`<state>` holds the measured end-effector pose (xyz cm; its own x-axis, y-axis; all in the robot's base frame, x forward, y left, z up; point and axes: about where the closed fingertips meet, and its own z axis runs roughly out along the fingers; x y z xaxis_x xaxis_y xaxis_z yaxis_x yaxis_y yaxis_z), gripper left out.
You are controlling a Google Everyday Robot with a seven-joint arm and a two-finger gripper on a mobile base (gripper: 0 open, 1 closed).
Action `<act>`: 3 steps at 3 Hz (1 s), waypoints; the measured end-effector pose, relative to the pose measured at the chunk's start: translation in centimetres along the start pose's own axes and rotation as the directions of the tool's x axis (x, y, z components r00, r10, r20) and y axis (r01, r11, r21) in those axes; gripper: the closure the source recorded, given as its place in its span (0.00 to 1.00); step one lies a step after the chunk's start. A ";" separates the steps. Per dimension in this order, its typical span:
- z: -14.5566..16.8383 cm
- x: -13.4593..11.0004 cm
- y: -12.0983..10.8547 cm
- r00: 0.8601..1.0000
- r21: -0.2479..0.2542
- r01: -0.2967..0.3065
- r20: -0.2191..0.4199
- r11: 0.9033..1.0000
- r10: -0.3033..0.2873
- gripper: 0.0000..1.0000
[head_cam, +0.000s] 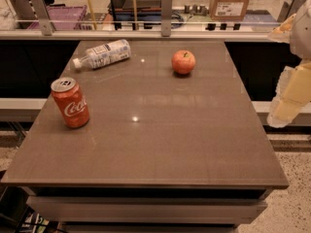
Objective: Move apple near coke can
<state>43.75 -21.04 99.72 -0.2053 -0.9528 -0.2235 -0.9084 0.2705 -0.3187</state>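
The apple (183, 61) is red-orange with a short dark stem and sits on the brown table (160, 144), toward the far right. The coke can (71, 102) is red with white script and a silver top. It stands upright near the table's left edge, well apart from the apple. My gripper (290, 98) shows as pale, blurred parts at the right edge of the camera view, beyond the table's right side. It is off to the right of the apple and holds nothing that I can see.
A clear plastic bottle (102, 54) with a white label lies on its side at the table's far left. A rail with metal posts (166, 8) runs behind the table. Cardboard boxes (228, 4) stand beyond it.
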 end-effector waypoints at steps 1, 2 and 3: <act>-0.1 0.0 -0.2 1.000 0.006 -0.002 0.005 1.000 0.002 0.00; -0.2 0.3 -1.7 0.998 0.041 -0.048 0.054 0.998 0.046 0.00; 0.5 1.4 -4.1 0.960 0.069 -0.222 0.189 0.973 0.206 0.00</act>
<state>47.37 -23.41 100.24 -0.3149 -0.8333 -0.4544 -0.8131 0.4838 -0.3237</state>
